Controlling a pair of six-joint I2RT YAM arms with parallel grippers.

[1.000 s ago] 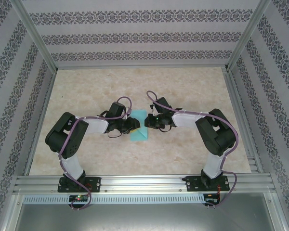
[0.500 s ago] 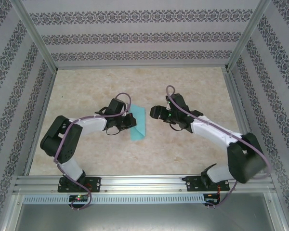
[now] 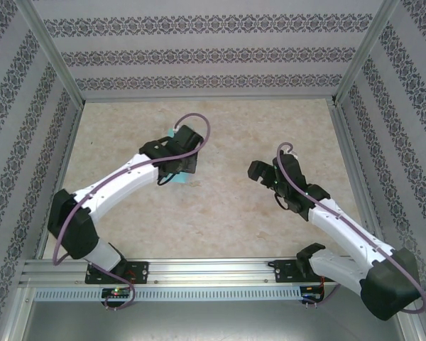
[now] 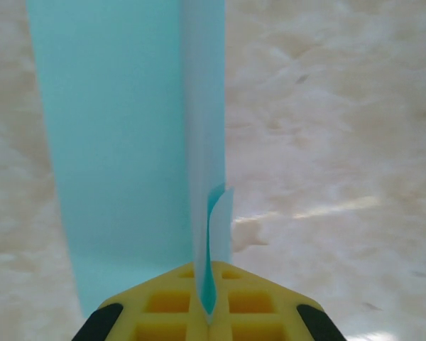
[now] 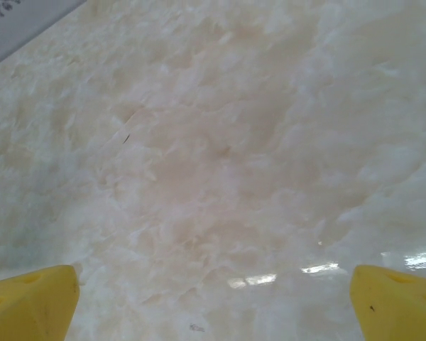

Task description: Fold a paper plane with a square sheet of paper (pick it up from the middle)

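Marble tabletop [image 5: 199, 177]; left gripper [image 4: 207, 311] pinches folded paper [image 4: 121, 142], lengthwise ahead.

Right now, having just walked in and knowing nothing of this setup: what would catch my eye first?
The turquoise paper, folded and pinched in the shut jaws of the left arm, left of centre of the pale marbled table. The right arm reaches out apart on the right, its jaws wide open.

top external: high, behind the arm bases, facing forward and down over the whole table [image 3: 227, 213] | left wrist: past left fingertips [image 4: 163, 305], very near the turquoise paper [image 4: 113, 142] (tabletop blurred beyond) | right wrist: between right fingertips [image 5: 28, 302], close, facing down | shared: marbled tabletop in all
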